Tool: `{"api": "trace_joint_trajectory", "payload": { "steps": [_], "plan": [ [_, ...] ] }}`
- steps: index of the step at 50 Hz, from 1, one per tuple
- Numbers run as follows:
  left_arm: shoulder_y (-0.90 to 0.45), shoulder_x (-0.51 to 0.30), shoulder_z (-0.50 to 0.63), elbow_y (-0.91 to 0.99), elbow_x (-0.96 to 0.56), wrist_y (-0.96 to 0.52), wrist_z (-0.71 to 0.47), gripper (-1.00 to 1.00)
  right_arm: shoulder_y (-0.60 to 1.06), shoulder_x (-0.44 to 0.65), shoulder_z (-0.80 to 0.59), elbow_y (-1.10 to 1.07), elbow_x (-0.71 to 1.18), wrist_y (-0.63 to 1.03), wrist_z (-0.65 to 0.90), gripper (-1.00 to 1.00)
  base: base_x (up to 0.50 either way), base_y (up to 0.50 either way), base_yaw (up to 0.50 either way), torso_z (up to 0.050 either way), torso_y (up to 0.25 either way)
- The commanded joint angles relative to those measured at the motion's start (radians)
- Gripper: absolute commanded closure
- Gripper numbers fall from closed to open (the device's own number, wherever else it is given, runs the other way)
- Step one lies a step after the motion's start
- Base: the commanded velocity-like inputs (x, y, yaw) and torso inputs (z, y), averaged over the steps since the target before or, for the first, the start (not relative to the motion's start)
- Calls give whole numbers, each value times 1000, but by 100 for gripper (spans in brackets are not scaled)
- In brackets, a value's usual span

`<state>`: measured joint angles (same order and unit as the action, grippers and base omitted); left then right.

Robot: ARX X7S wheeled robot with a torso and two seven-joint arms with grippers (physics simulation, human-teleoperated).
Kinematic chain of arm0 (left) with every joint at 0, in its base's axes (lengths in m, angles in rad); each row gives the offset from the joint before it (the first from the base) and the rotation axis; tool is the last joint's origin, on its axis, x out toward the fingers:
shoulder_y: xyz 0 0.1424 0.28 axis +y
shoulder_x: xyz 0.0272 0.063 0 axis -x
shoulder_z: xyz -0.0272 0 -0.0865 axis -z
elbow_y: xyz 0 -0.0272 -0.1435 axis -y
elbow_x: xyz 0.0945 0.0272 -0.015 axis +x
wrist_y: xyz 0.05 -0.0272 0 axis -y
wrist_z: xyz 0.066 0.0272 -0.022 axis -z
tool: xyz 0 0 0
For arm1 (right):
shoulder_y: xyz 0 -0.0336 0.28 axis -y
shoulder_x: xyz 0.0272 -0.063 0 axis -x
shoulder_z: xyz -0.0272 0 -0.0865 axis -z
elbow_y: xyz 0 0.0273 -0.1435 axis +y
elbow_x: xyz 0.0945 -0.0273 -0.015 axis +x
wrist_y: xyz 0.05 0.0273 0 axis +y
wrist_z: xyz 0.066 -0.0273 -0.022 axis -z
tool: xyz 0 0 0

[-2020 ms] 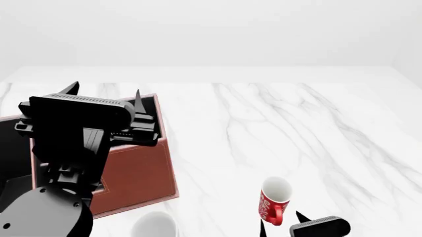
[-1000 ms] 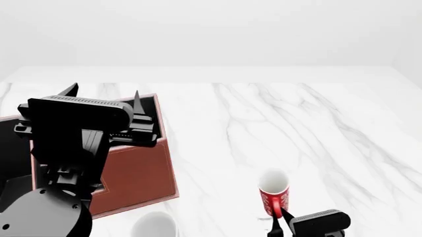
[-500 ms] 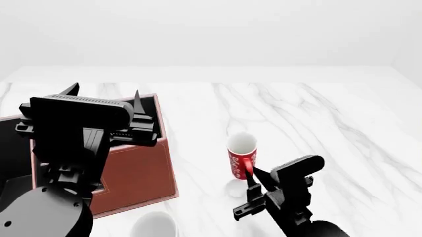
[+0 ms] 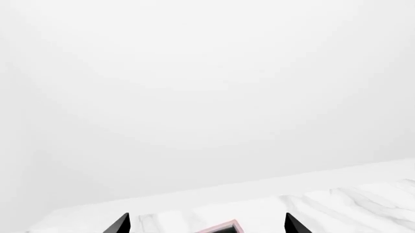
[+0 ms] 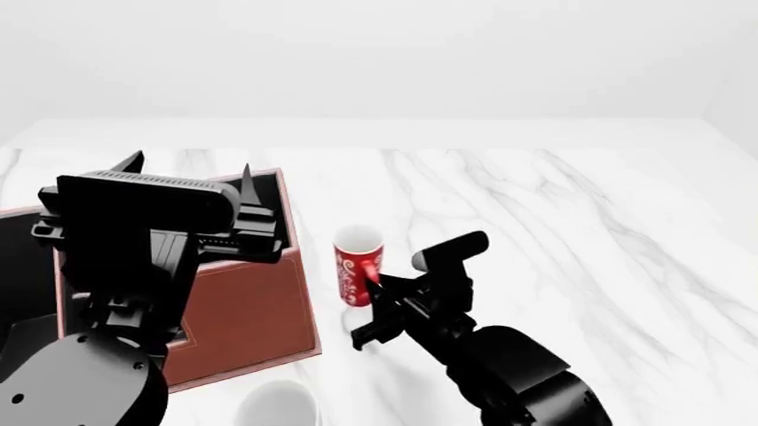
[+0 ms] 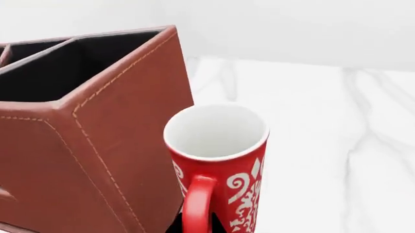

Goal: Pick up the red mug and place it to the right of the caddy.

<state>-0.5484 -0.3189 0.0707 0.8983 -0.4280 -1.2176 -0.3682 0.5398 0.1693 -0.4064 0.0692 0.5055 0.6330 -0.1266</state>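
I see the red mug (image 5: 357,271) upright, white inside, patterned; just right of the reddish-brown caddy (image 5: 243,311).

Both arms are matte black and angular, the left gripper (image 5: 184,169) a boxy block with a ribbed top edge and two pointed, blade-like fingertips (image 4: 120,224), the right gripper (image 5: 369,286) slimmer on a rounded, glossy, apparently dark grey forearm segment.
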Motion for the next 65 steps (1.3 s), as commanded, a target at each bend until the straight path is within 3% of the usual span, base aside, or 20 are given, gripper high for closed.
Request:
{"api": "trace_joint_trajectory", "payload": {
  "steps": [1,22,49,50,65],
  "plan": [
    [15,15,-29,6,18,15,29,-100,62,-79,0,157,-42,-43,-35,100,0,0,0,0,0],
    [29,8,-35,1,8,32,23,-100,86,-83,-74,328,-107,-100,-18,100,0,0,0,0,1],
    [30,2,-41,-3,-7,37,12,-100,115,-76,-93,384,-80,-75,-17,100,0,0,0,0,0],
    [32,2,-37,-4,-6,40,11,-100,116,-77,-94,388,-84,-77,-8,-100,0,0,0,0,0],
    [44,-4,-43,-10,-12,56,8,-100,112,-66,-104,364,-70,-66,2,-100,0,0,0,0,0]
  ]
}}
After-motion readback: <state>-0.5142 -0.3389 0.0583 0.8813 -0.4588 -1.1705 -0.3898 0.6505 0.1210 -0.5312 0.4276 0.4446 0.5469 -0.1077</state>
